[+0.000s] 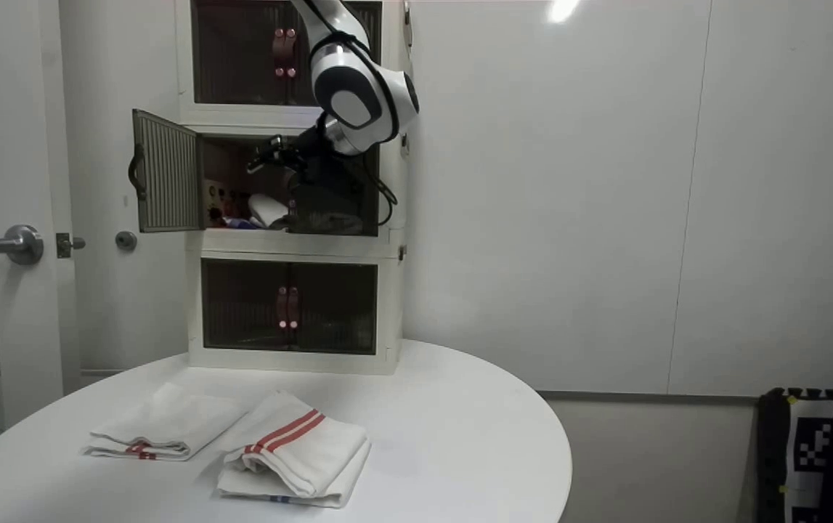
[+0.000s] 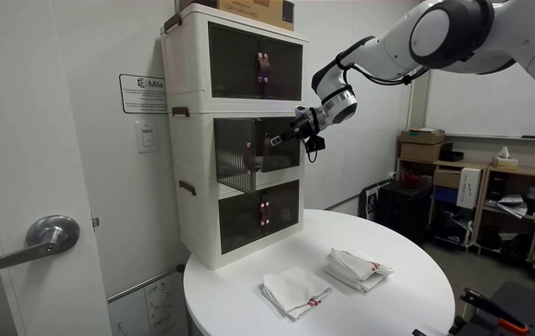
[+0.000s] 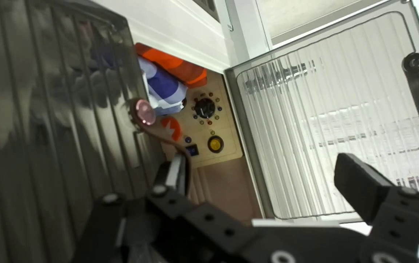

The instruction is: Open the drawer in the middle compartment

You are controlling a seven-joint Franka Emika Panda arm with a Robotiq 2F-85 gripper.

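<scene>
The middle compartment point(image 1: 391, 190) is the middle tier of a white three-tier stack; its side wall shows in an exterior view point(image 2: 192, 149). Its drawer has two dark ribbed see-through doors. One door stands swung open in both exterior views point(image 1: 169, 174) point(image 2: 233, 151) and in the wrist view point(image 3: 322, 128). The other door point(image 3: 48, 153) covers its half; whether it is ajar I cannot tell. My gripper point(image 1: 263, 155) is open at this door's brown strap handle point(image 3: 163, 137). In the wrist view point(image 3: 260, 162) one finger appears tucked behind the strap; the other is apart.
Inside are a beige knob panel point(image 3: 227, 135) and a blue-white packet point(image 3: 165, 86). Like closed units sit above point(image 2: 234, 60) and below point(image 2: 239, 228). Two folded cloths point(image 1: 169, 421) point(image 1: 307, 443) lie on the round white table point(image 1: 474, 436). A cardboard box point(image 2: 253, 11) tops the stack.
</scene>
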